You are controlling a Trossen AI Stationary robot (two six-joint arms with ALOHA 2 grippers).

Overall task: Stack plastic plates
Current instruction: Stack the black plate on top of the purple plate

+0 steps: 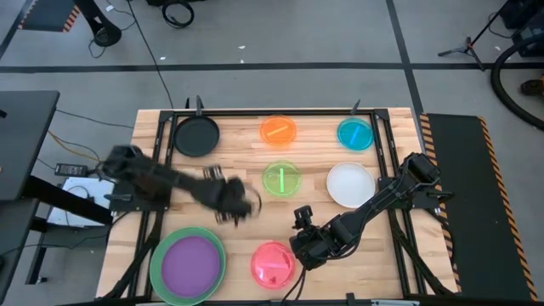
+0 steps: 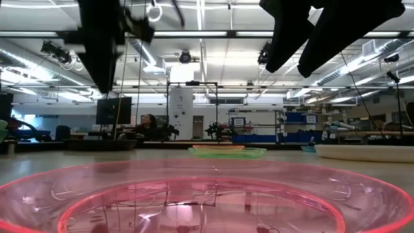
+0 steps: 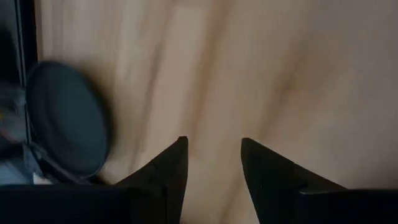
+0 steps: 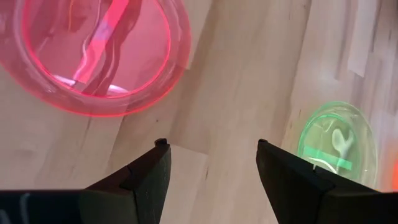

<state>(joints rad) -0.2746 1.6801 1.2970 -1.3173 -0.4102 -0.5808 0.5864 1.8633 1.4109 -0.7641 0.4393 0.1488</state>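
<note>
Overhead looking straight down, table-level behind pink plate, wrist cameras facing tabletop closely

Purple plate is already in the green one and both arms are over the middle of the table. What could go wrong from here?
1. The left gripper and right gripper hang close together mid-table; both going for the lime plate could collide.
2. The right gripper, jaws open, is beside the pink plate; a low pass could shove it toward the near table edge.
3. The black plate sits by the frame rail, which leaves little room for a grasp.
</note>
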